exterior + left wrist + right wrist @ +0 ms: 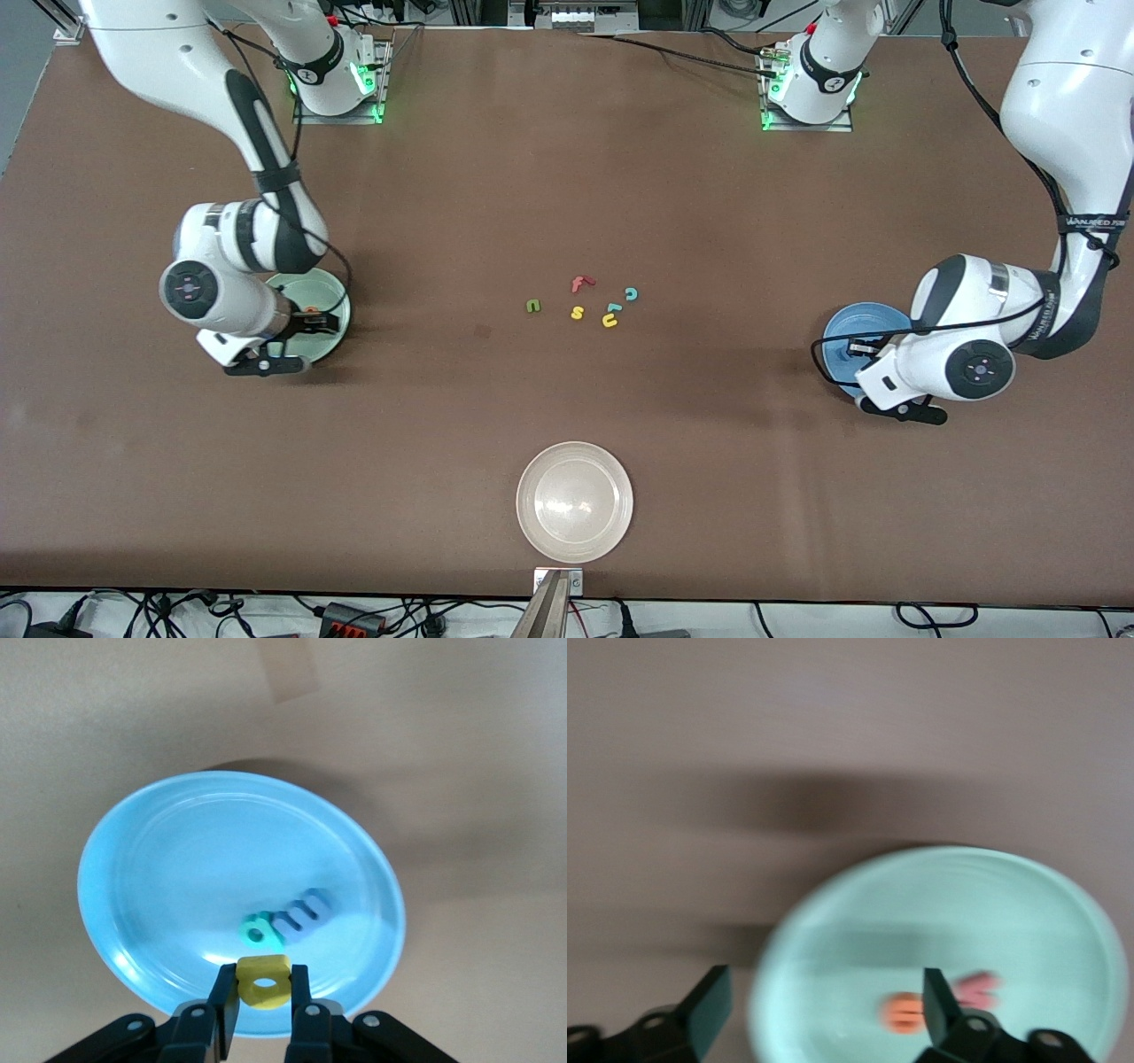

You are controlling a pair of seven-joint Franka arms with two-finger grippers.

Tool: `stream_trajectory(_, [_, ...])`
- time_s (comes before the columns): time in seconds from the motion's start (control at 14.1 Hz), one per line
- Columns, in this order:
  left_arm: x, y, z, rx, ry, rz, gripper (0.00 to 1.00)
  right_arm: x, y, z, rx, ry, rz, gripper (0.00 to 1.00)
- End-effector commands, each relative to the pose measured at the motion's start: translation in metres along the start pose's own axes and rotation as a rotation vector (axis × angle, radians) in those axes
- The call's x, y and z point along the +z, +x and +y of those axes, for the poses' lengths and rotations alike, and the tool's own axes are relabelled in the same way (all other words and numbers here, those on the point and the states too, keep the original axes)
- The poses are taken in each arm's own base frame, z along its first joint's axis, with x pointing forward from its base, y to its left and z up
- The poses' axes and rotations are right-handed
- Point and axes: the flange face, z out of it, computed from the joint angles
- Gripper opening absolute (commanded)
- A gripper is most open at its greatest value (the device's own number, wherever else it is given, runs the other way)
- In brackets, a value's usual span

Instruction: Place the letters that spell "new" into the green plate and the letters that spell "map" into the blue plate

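1. Letters of "new": the orange "e" (902, 1012) and the salmon-red "w" (977, 990) lie side by side in the green plate (330, 292) at the right arm's end of the tabletop (567, 204). The dark green "n" (532, 306) is on the bare tabletop in the middle, at the edge of the loose group.
2. Right tool (824, 1005) hangs over the green plate with its fingers wide apart and nothing between them.
3. Letters of "map": the blue "m" (308, 912) and the teal "p" (260, 928) lie touching in the blue plate (159, 868) at the left arm's end.
4. Left tool (264, 992) is over the blue plate, pinched tight on the yellow "a" (263, 980).
5. Loose group mid-tabletop: a red "f" (580, 283), a yellow "s" (577, 312), a teal "c" (631, 293), a yellow "u" (609, 321) and one more small teal letter (613, 308).
6. White-beige plate (575, 501) sits nearer the front camera than the loose letters.
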Motion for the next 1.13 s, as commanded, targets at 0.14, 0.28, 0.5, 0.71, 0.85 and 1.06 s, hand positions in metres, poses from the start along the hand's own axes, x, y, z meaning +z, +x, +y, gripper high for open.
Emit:
stream_trajectory(0.14, [0.006, 0.008, -0.008, 0.055, 0.082, 0.045, 0.99, -0.017, -0.008, -0.149, -0.127, 0.014, 0.061, 0.81])
stream_trajectory(0.28, [-0.001, 0.009, -0.007, 0.054, 0.084, 0.058, 1.00, -0.016, -0.013, -0.197, -0.063, 0.024, 0.070, 0.72])
stream_trajectory(0.5, [-0.016, 0.007, -0.005, 0.051, 0.081, 0.081, 1.00, -0.015, -0.018, -0.271, -0.104, 0.020, 0.104, 0.62])
stream_trajectory(0.71, [-0.086, -0.002, 0.017, 0.063, 0.093, 0.161, 1.00, 0.009, -0.032, -0.313, -0.086, 0.005, 0.099, 0.54])
stream_trajectory(0.85, [-0.129, -0.018, 0.032, 0.071, 0.111, 0.149, 1.00, 0.012, -0.040, -0.334, -0.060, 0.008, 0.108, 0.54])
stream_trajectory(1.06, [-0.197, -0.050, 0.051, 0.069, 0.128, 0.147, 1.00, 0.021, -0.047, -0.349, -0.006, 0.042, 0.081, 0.54])
